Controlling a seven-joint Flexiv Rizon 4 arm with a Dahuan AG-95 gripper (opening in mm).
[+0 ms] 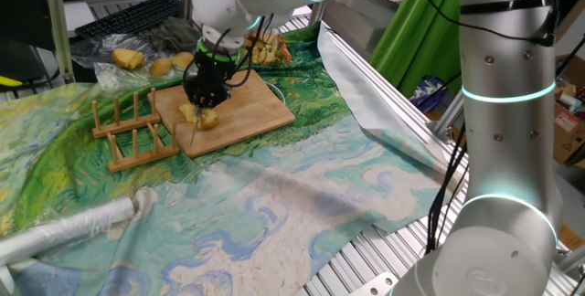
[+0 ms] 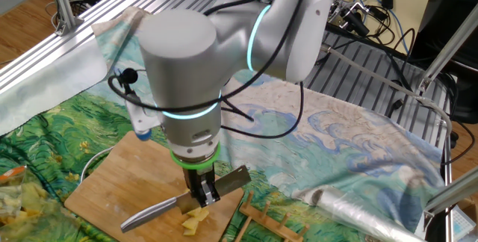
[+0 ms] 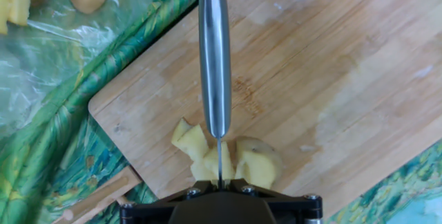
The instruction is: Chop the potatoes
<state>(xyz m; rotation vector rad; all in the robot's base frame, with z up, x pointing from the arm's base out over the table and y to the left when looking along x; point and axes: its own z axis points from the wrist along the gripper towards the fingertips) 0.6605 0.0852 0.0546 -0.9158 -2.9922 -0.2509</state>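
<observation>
- We've got the gripper (image 2: 203, 190) pointing straight down over the wooden board (image 3: 331, 79), jaws clamped tight on a knife (image 3: 215, 58).
- From the hand view, the knife's handle runs away from us up the frame, and the thin blade edge lines up with the potatoes (image 3: 228, 158).
- The potatoes sit near the board's edge, pale yellow chunks, one lobe left of the blade and a rounder one right of it.
- In one fixed view we see the same lumps (image 1: 201, 116) under the gripper (image 1: 203, 102), close to the board's corner beside a wooden rack (image 1: 132, 132).
- More potatoes (image 1: 128, 58) wait off the board on plastic wrap; those aren't in play yet.
- We can't tell whether we're mid-cut, or whether the blade has reached the wood.
- Next, we'd say, press through, lift clear, then shift sideways onto the bigger right-hand lump.
- Watch out: the chunks lie close to the board's edge and could skid off onto the patterned cloth (image 1: 274, 205) covering the table.
</observation>
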